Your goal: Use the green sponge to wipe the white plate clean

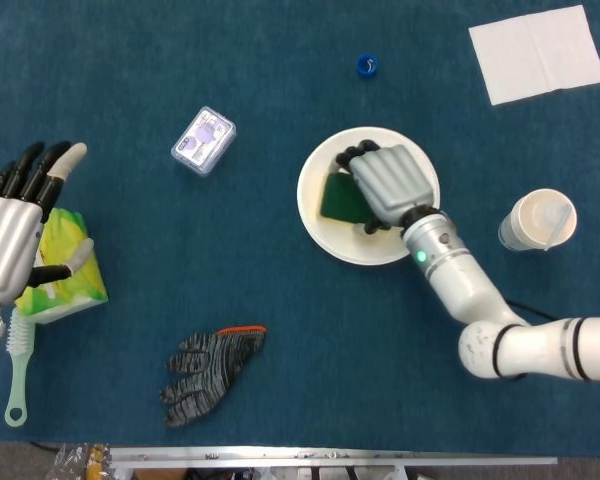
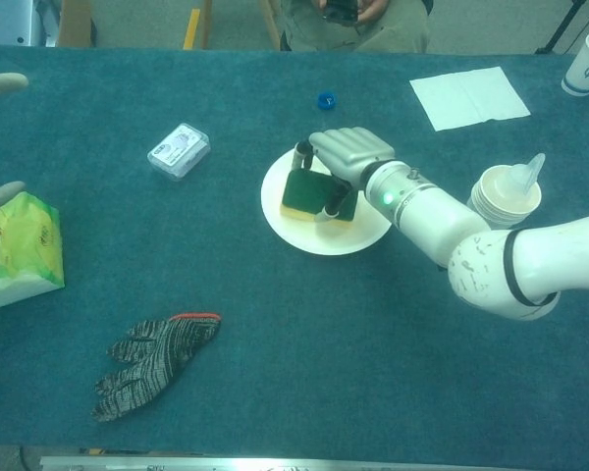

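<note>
The white plate (image 1: 325,228) (image 2: 280,219) lies on the blue cloth right of centre. My right hand (image 1: 384,185) (image 2: 346,152) grips the green sponge (image 1: 340,198) (image 2: 304,192) and presses it flat onto the plate's inside, fingers curled over its far edge. At the far left my left hand (image 1: 20,225) hovers open with fingers spread above a green tissue pack (image 1: 65,265); in the chest view only its fingertips (image 2: 2,86) show at the left edge.
A clear small box (image 1: 203,140), a blue bottle cap (image 1: 367,65) and a white napkin (image 1: 537,52) lie at the back. A paper cup (image 1: 538,221) stands right of the plate. A knit glove (image 1: 208,370) and a green brush (image 1: 19,370) lie near the front.
</note>
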